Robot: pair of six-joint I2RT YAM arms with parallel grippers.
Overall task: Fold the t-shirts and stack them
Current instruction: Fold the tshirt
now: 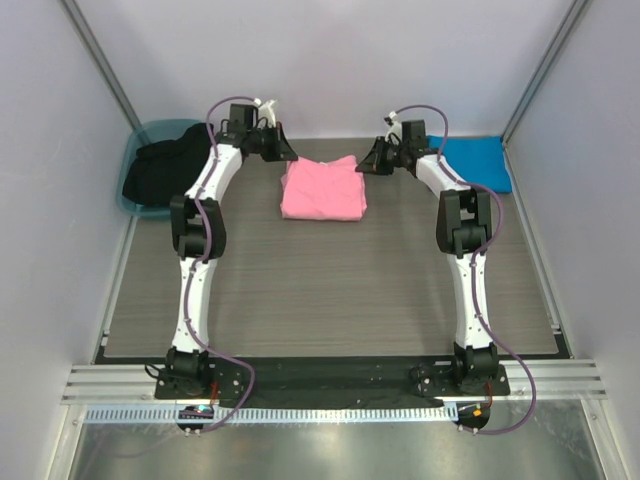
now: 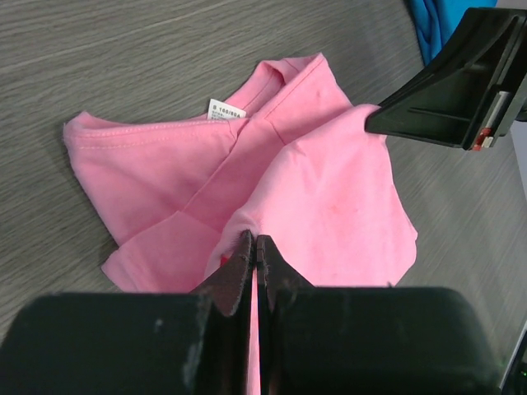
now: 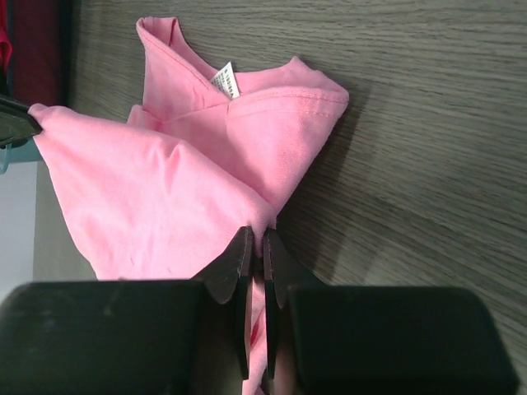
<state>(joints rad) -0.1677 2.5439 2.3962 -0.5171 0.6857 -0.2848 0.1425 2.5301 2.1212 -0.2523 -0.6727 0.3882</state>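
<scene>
top external: high overhead, looking down
left wrist: close behind its fingers (image 2: 235,271)
right wrist: same deal, facing opposite
all share: pink t-shirt (image 1: 322,188)

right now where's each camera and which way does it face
Top external: above and behind the robot, looking down at the table; left arm and right arm show.
Left wrist: on the left arm, facing rightward over the pink t-shirt; own jaws shut on it.
Right wrist: mirrored, facing leftward; own jaws shut on it too.
Both wrist views share the neck label.
</scene>
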